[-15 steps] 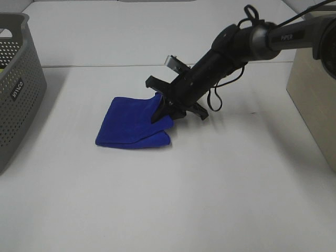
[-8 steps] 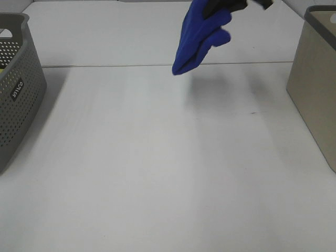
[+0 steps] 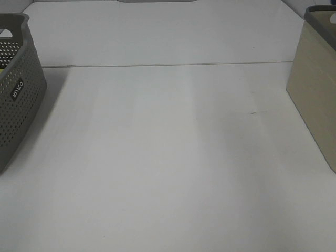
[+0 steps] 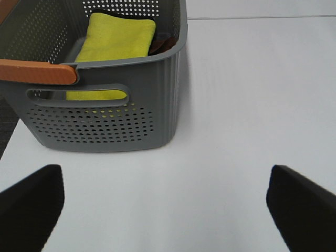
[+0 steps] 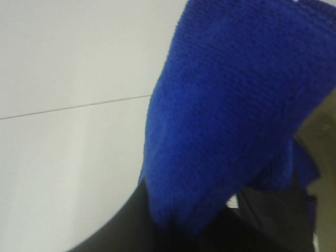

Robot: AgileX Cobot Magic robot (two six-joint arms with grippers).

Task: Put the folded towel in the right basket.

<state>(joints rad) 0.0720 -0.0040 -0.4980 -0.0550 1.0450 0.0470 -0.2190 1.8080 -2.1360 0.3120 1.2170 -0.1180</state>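
Towel hangs lengthwise from right gripper.

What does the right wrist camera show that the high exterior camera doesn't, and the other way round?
Only the right wrist view shows the blue towel, hanging close to the lens and clear of the table. Only the exterior high view shows the grey perforated basket at the left edge and the beige basket at the right edge, with no towel or arm in sight. Both show the white table and the thin seam running across it. A beige patch beside the towel in the wrist view may be that basket, but I cannot tell.
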